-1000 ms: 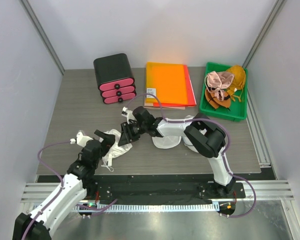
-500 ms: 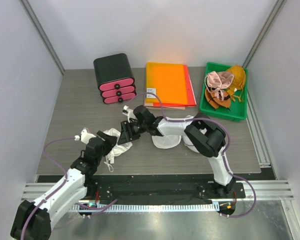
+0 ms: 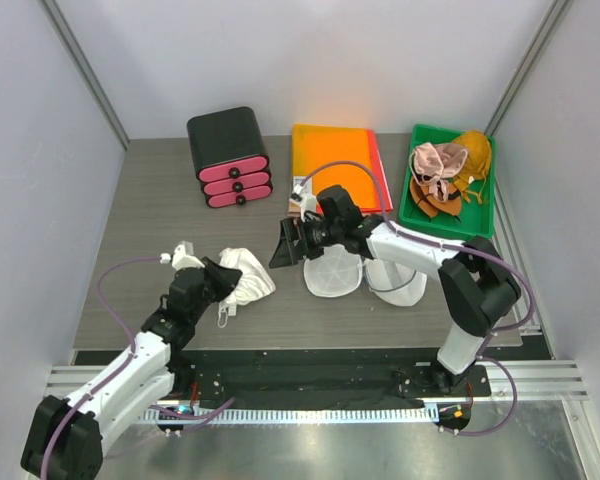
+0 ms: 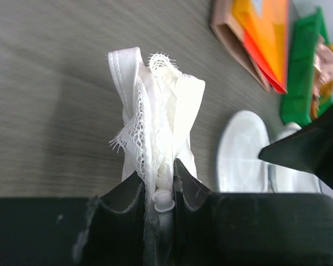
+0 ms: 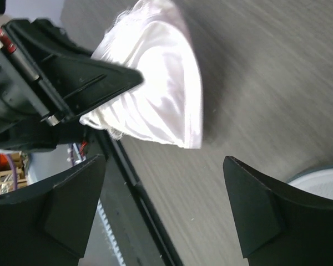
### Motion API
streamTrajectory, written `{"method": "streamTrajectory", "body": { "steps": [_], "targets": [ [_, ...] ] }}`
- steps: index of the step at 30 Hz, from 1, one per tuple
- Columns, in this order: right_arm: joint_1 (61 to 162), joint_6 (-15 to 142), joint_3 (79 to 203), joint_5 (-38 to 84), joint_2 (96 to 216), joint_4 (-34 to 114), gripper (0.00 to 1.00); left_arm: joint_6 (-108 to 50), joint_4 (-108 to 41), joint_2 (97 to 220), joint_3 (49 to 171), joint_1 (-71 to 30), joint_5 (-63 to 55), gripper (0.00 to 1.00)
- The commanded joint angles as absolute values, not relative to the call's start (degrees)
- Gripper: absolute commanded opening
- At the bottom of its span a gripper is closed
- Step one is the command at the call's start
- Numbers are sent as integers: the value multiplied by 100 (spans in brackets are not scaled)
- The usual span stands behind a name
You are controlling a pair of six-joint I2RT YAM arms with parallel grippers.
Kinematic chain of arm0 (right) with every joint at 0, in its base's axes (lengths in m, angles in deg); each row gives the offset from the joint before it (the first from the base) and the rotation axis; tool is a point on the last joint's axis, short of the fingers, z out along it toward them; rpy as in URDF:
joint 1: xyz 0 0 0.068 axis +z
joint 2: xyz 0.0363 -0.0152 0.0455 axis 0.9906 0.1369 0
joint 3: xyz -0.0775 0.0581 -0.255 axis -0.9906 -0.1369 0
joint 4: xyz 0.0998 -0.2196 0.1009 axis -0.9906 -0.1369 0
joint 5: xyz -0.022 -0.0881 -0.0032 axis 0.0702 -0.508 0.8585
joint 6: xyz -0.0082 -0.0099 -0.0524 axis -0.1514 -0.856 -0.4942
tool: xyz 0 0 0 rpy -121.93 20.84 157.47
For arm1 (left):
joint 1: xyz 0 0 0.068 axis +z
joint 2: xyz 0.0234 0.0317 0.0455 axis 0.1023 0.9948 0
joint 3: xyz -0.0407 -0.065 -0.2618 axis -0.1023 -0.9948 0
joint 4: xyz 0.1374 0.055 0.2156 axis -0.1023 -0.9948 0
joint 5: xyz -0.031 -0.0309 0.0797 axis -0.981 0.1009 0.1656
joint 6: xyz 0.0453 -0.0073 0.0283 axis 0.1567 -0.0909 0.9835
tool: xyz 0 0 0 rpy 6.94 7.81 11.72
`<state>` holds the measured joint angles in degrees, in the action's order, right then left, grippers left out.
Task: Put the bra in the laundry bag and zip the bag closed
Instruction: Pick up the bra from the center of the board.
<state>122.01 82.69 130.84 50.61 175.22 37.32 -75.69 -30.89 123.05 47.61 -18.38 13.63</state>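
Observation:
The white lace bra [image 3: 248, 278] is held bunched above the grey table, left of centre. My left gripper [image 3: 223, 282] is shut on its near end, the fabric and a small plastic ring pinched between the black fingers [image 4: 188, 185]. In the left wrist view the bra [image 4: 161, 111] rises upward from the jaws. The laundry bag [image 3: 332, 272] lies open to the right, its second domed half [image 3: 400, 285] beside it. My right gripper [image 3: 288, 246] hangs open between bra and bag, touching neither. In the right wrist view the bra [image 5: 161, 94] lies beyond the wide-spread fingers.
A black box with pink drawers [image 3: 229, 157] stands at the back left. Orange folders [image 3: 337, 167] lie at the back centre. A green bin [image 3: 450, 222] with crumpled clothes sits at the back right. The table's front edge runs on the near side of my left gripper.
My right gripper opened, let go of the bra and drew back to the right toward the bag. The left gripper closed on the bra and shifted it slightly right.

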Motion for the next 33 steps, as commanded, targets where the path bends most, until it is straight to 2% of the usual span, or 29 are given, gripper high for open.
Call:
{"method": "streamTrajectory", "body": {
  "steps": [1, 4, 8, 15, 21, 26, 32, 33],
  "targets": [
    [12186, 7805, 12806, 5619, 16979, 3610, 98, -6898, -2086, 12507, 5209, -1830, -8, 10],
    [12186, 7778, 12569, 5821, 16706, 3707, 100, -6836, -1383, 12683, 5244, -1838, -661, 8],
    [12133, 7796, 12192, 5690, 16179, 3760, 100, -6731, -583, 13174, 5402, -1838, -2082, 7],
    [12028, 7936, 11672, 5689, 15203, 3725, 100, -7135, 894, 13982, 5560, -2074, -3447, 7],
    [11704, 8121, 11215, 5373, 14272, 3480, 100, -6942, 1203, 14643, 6018, -2901, -3625, 6],
    [11448, 8164, 10803, 5205, 13447, 3048, 100, -6907, 1238, 14749, 6228, -2990, -3713, 6],
    [11439, 8577, 10311, 5715, 12936, 3767, 100, -6924, 1431, 15092, 6501, -3288, -3959, 6],
    [11448, 8778, 10240, 5881, 12865, 3917, 97, -6941, 1484, 15118, 6527, -3297, -3951, 6]
  ]
}}
